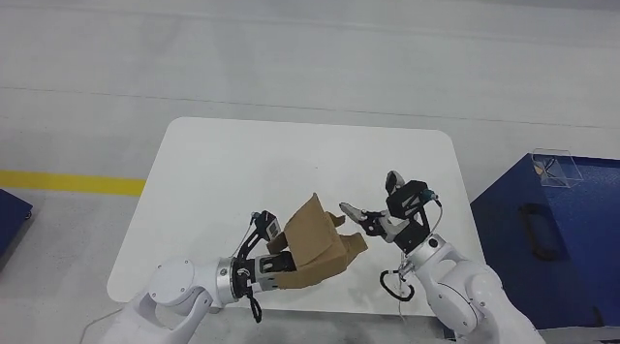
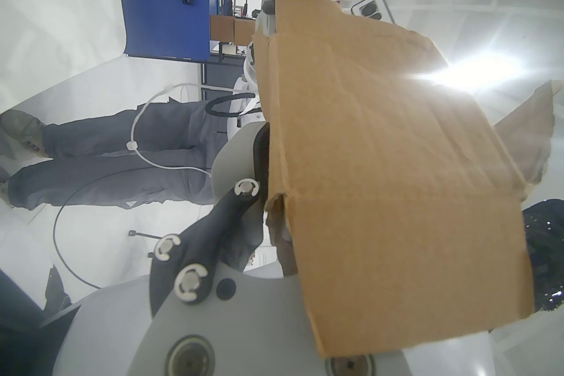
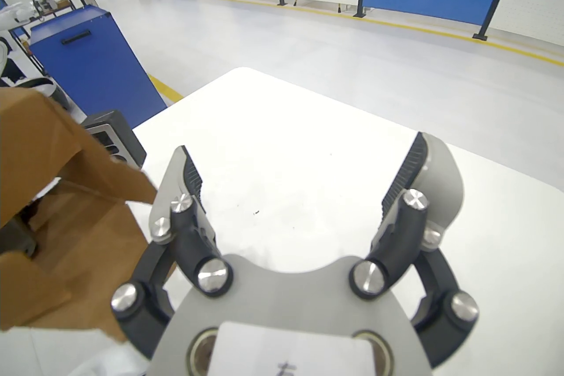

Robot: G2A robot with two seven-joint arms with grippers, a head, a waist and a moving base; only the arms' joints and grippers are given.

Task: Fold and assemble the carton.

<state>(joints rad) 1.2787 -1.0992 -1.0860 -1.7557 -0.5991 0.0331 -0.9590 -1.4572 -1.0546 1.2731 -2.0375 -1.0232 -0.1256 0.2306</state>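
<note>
**Inspector:** Location of the carton (image 1: 315, 242)?

**Assistant:** At the near edge of the table (image 1: 291, 160), between the two arms, tilted, with its flaps toward the right gripper (image 1: 370, 201). From above I cannot tell whether its lower corner touches the tabletop.

**Inspector:** Who holds it?

**Assistant:** The left gripper (image 1: 274, 244). The top view shows its fingers hidden by the cardboard at the carton's left end. Its own wrist view adds detail. One dark finger (image 2: 240, 210) presses the edge of a broad cardboard panel. That panel faces the camera and covers the opposite finger almost wholly. Recorded as pinching the carton.

**Inspector:** And the right gripper?

**Assistant:** Spread wide, pads well apart, over bare tabletop. The top view puts it just beside the carton's open end. The right wrist view shows what the top view does not: one ribbed pad (image 3: 192, 175) lies just beside the tip of a loose flap. Contact cannot be confirmed.

**Inspector:** Contents of the carton?

**Assistant:** The right wrist view looks into the open end. It shows bent flaps and brown inner walls, with a dark part in shadow that I cannot identify. The left wrist view shows the panel's outer face.

**Inspector:** Other containers?

**Assistant:** A blue cabinet (image 1: 542, 247) stands right of the table, well apart from the carton, with a clear box (image 1: 557, 165) on top. Its contents are too small to tell.
</note>
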